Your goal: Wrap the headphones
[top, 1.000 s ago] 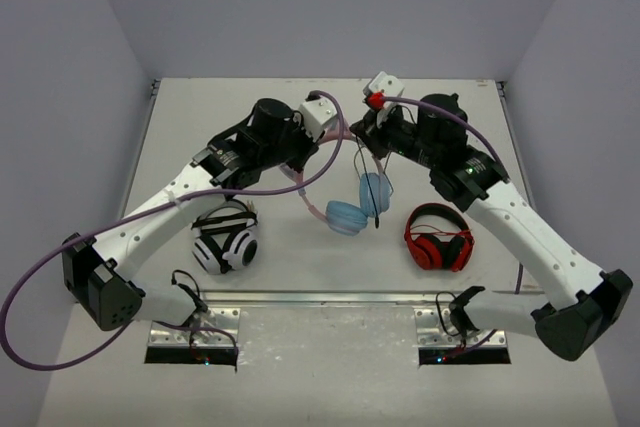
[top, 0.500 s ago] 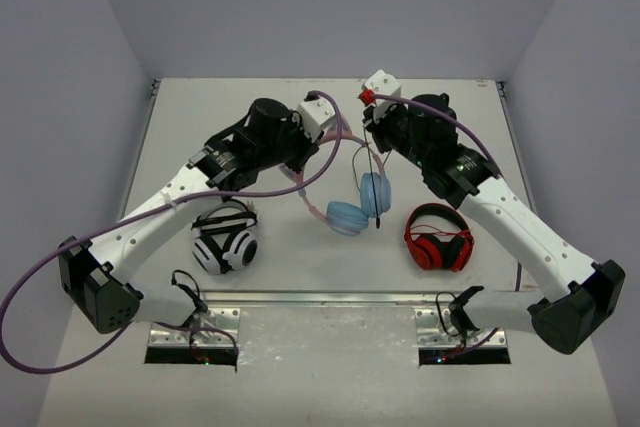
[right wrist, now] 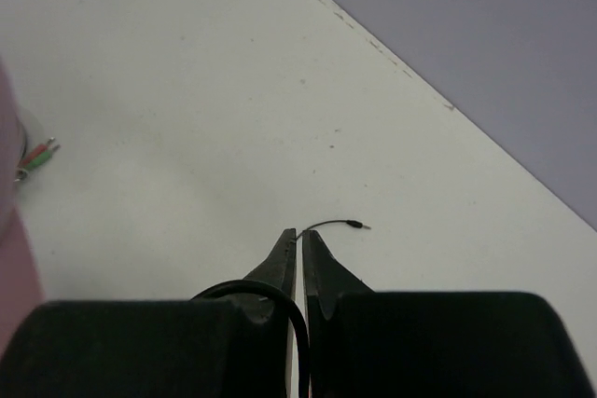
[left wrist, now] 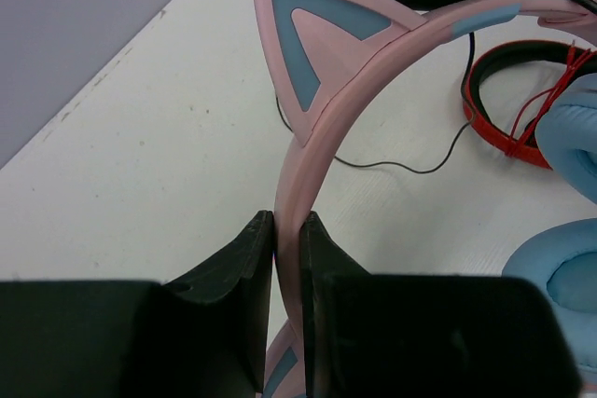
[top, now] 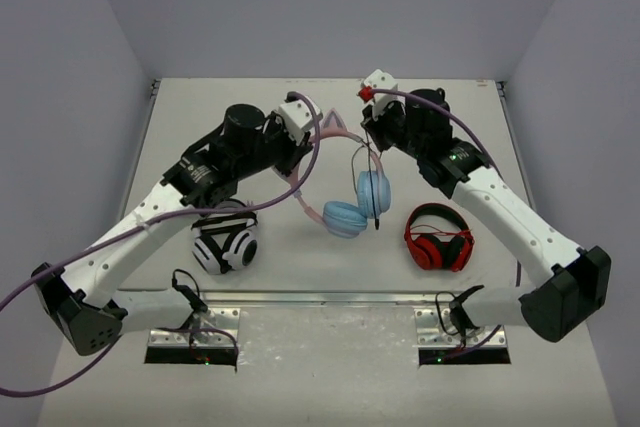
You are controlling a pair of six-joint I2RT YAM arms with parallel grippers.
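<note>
The headphones (top: pixel 346 217) have light blue earcups and a pink cat-ear headband (left wrist: pixel 322 128), and hang lifted above the middle of the table. My left gripper (left wrist: pixel 287 228) is shut on the headband just below a cat ear (left wrist: pixel 317 44); from above it (top: pixel 297 159) sits left of the earcups. My right gripper (right wrist: pixel 300 236) is shut on the thin black cable (right wrist: pixel 254 290), whose plug (right wrist: pixel 354 225) sticks out past the fingertips. In the top view the right gripper (top: pixel 368 137) is above the earcups, and the cable (top: pixel 377 209) dangles in front of them.
Black-and-white striped headphones (top: pixel 225 237) lie at the left front under my left arm. Red-and-black headphones (top: pixel 438 237) lie at the right front, close to the blue earcups. Grey walls close in the table (top: pixel 240 97) on three sides.
My left arm has risen a little, with the headband and earcups staying roughly in place in the top view. The right gripper has shifted a little toward the back with the cable.
</note>
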